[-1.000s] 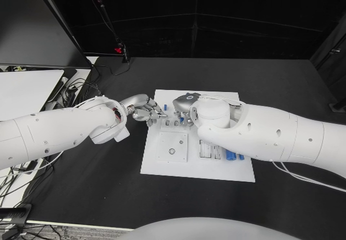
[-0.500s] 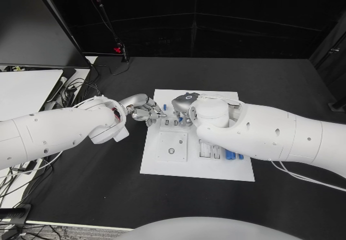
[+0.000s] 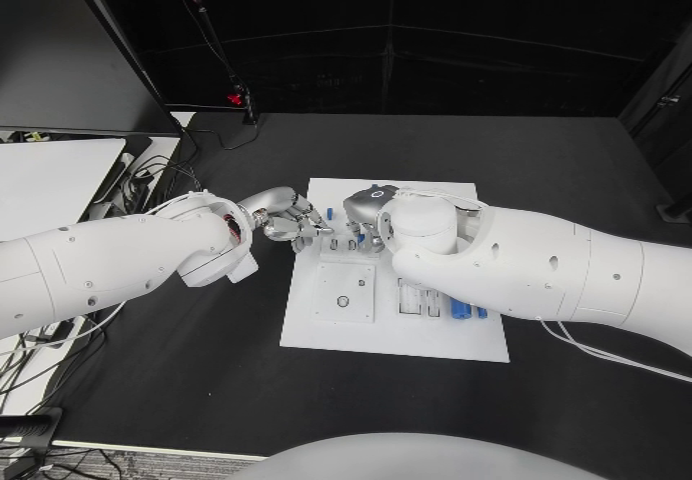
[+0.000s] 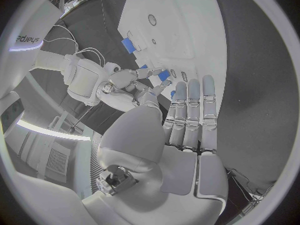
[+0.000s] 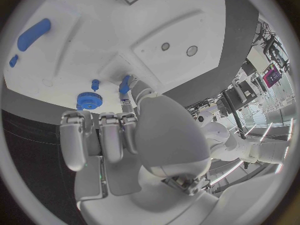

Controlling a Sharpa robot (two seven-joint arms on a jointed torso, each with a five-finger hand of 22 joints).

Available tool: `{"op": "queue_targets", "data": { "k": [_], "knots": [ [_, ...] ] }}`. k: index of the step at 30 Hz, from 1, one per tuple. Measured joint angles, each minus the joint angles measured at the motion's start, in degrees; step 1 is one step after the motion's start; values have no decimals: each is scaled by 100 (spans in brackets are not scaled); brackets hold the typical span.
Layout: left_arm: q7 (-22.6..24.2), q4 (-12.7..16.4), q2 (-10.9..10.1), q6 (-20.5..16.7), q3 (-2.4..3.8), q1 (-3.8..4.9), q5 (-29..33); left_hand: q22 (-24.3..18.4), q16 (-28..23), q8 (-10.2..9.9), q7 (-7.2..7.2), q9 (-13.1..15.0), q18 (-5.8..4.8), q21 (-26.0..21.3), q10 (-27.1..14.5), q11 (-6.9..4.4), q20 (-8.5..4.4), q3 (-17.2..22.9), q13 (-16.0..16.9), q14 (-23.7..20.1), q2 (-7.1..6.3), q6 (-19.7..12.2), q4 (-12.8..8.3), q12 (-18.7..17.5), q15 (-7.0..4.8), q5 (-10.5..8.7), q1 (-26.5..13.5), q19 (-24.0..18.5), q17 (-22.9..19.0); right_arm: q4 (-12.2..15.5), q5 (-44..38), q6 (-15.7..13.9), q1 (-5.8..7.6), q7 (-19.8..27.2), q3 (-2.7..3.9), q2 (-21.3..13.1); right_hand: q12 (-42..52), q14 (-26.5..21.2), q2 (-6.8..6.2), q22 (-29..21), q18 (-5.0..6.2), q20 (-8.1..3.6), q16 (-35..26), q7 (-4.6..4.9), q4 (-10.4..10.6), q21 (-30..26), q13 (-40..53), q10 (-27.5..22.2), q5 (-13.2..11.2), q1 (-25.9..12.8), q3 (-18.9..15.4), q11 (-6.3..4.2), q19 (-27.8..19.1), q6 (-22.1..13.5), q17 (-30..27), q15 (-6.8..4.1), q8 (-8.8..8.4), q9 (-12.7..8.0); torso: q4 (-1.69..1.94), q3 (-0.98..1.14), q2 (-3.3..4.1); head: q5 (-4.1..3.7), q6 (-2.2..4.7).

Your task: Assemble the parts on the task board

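Both hands meet over the task board (image 3: 433, 340)'s far end; left hand (image 3: 289, 220) fingers extended, empty; right hand (image 3: 372, 212) grip unclear.

Smooth matt white task board (image 3: 433, 338), glossy blue plastic parts (image 5: 33, 33), matt black table (image 3: 188, 340), brushed-metal fingers (image 4: 189, 105)
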Motion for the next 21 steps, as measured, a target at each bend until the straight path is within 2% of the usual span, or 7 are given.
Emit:
{"op": "queue_targets", "data": {
  "k": [12,17,21],
  "knots": [
    [-5,2,-5,0,0,0,0,0,0,0,0,-1,0,0,0,0,0,0,0,0,0,0,0,0,0,0,0,0,-1,-16,35,15,-1,7,0,12,0,0,-147,0,1,23,0,61,13,0,0,0,-42,-147,-46,41,18,-190,0,41,-18,-3,0,-1,1,-9,-27],
    [-8,3,-6,0,0,0,0,-1,0,0,0,-1,0,0,0,0,0,0,0,0,0,0,0,0,0,0,0,0,-1,-17,44,16,-1,17,0,18,0,-1,-312,0,-1,55,0,102,96,0,0,0,-176,-278,-128,82,14,-371,0,83,-18,-3,0,-1,1,-3,-30],
    [-9,2,-6,0,0,0,0,-1,0,0,0,-1,0,0,0,0,0,0,0,0,0,0,0,0,0,0,0,0,-1,-21,47,16,-2,28,0,19,0,-1,-354,0,-1,60,0,109,113,0,0,0,-211,-293,-145,82,19,-402,0,83,-18,-3,0,-1,0,-2,-32]
  ]
}}
